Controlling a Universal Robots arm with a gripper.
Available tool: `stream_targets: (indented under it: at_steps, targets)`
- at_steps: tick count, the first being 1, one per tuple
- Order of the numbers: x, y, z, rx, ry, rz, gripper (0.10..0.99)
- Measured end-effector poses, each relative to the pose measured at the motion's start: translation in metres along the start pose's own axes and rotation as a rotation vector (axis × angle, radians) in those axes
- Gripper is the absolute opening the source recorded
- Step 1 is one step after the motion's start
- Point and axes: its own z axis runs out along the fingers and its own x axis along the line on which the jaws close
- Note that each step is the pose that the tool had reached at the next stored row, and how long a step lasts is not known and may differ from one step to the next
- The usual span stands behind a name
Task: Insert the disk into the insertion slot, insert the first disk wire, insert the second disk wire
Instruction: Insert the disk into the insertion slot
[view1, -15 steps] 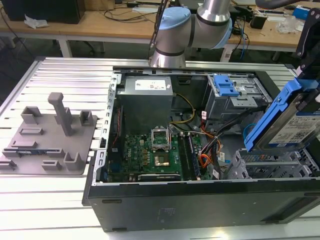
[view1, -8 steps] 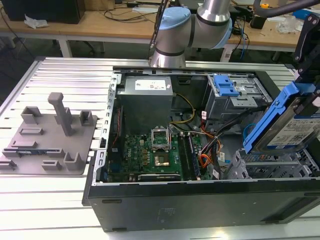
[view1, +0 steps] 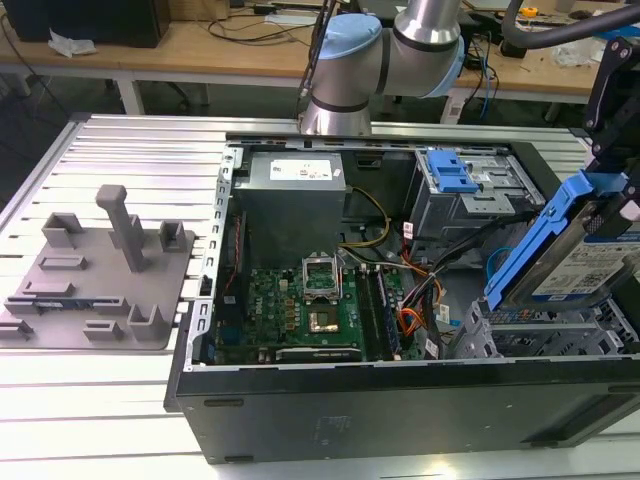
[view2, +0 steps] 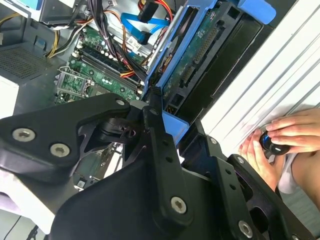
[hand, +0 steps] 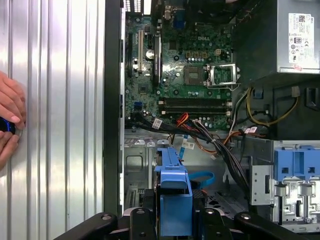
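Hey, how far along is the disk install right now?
Nothing is finished yet. The gripper holds the disk, tilted, above the insertion slot, not yet in it. Seating the disk and plugging in both wires are left; a blue cable lies loose by the slot.

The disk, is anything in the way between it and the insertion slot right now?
Nothing solid shows between the disk, held tilted by the gripper, and the insertion slot below it. In the first wrist view a blue cable loops beside the disk's carrier and a black wire bundle runs close; either might snag.
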Motion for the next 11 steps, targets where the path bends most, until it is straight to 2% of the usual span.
stream_targets:
  at_steps: [11]
  targets:
    - [0.0004, -0.001, 0.006, -0.001, -0.0001, 0.003, 0.365]
